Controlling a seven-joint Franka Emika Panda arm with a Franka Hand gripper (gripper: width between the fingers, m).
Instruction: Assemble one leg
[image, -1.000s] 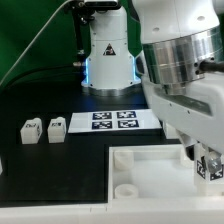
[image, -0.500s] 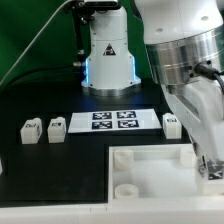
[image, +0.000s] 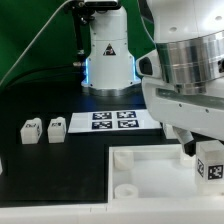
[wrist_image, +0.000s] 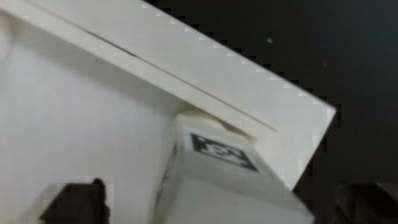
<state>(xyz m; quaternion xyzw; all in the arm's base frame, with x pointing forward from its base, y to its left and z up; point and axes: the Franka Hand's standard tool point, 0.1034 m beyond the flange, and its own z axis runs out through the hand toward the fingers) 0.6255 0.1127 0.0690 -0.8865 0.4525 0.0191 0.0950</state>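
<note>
My gripper (image: 203, 155) is at the exterior view's right, over the right edge of the large white panel (image: 150, 172). It is open around a leg (image: 211, 163), a small white block whose marker tag faces the camera. In the wrist view the leg (wrist_image: 224, 152) stands between my two dark fingers (wrist_image: 79, 203), its far end down at the panel's (wrist_image: 89, 110) corner edge. My gripper (wrist_image: 222, 208) reaches around it from above. Two more legs (image: 30, 130) (image: 56, 128) lie on the black table at the exterior view's left.
The marker board (image: 112, 120) lies flat behind the panel. The white robot base (image: 108, 55) stands at the back. A round corner socket (image: 126, 187) shows at the panel's left front. My arm's bulk hides the table behind the gripper.
My wrist has turned and shifted over the panel's right edge with its fingers open around the leg. A leg seen beside the marker board half a second ago is now partly hidden by my arm.
</note>
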